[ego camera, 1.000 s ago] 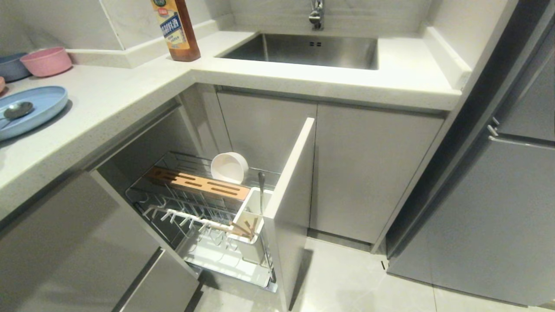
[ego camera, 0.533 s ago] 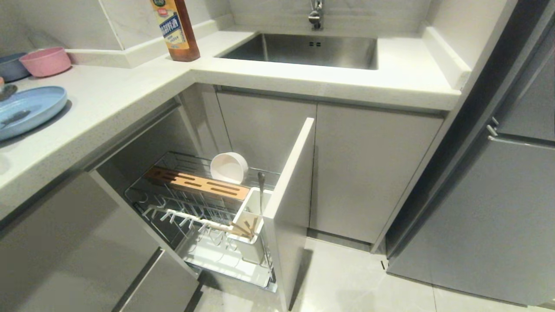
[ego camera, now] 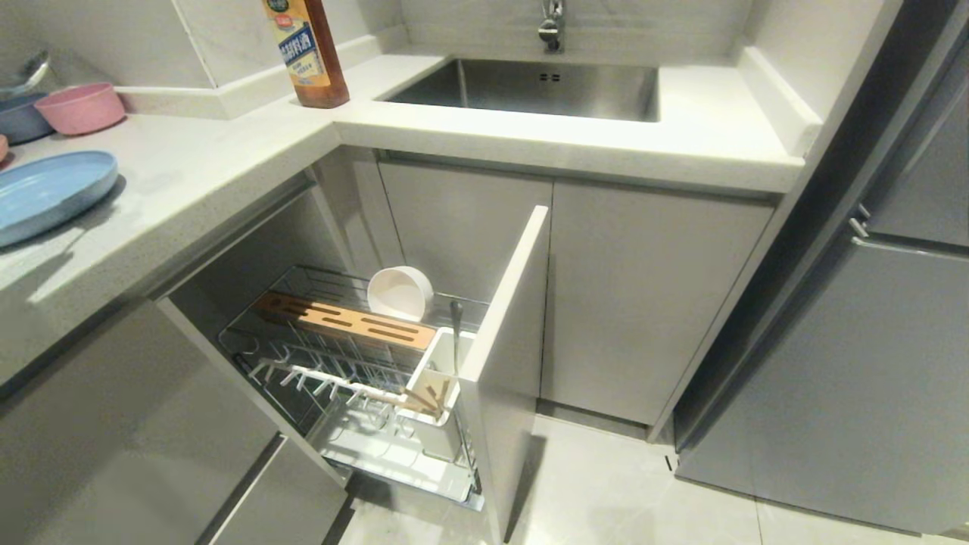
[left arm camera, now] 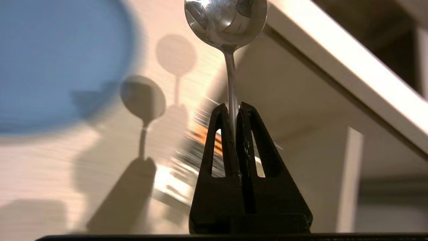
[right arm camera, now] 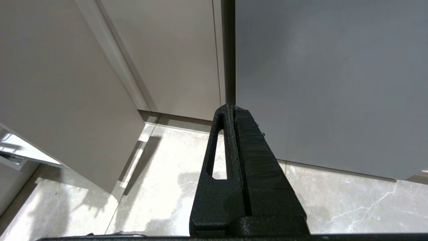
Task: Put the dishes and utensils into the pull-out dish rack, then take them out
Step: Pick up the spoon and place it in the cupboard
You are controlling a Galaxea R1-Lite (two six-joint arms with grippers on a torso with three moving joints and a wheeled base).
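Note:
My left gripper (left arm camera: 233,107) is shut on the handle of the steel spoon (left arm camera: 225,21), holding it in the air over the counter. Only the spoon's shiny bowl (ego camera: 26,72) shows at the head view's far left edge; the gripper itself is outside that view. The light-blue plate (ego camera: 45,193) lies bare on the counter, blurred in the left wrist view (left arm camera: 60,63). The pull-out dish rack (ego camera: 363,450) stands open below, the cream-white bowl (ego camera: 399,291) tipped on its side at the back, the wooden chopsticks (ego camera: 433,397) in its white cup. My right gripper (right arm camera: 230,107) hangs shut and empty over the floor.
A pink bowl (ego camera: 79,106) and a grey-blue bowl (ego camera: 19,117) sit behind the plate. A brown sauce bottle (ego camera: 306,49) stands at the counter corner beside the steel sink (ego camera: 530,87). A dark slim rod (ego camera: 456,333) stands in the cup. The rack's front panel (ego camera: 509,318) juts out; a grey fridge (ego camera: 870,341) is right.
The spoon lay on the blue plate a second ago; my left gripper has lifted it off, up and toward the back, leaving the plate bare. The right arm and the rack have not moved.

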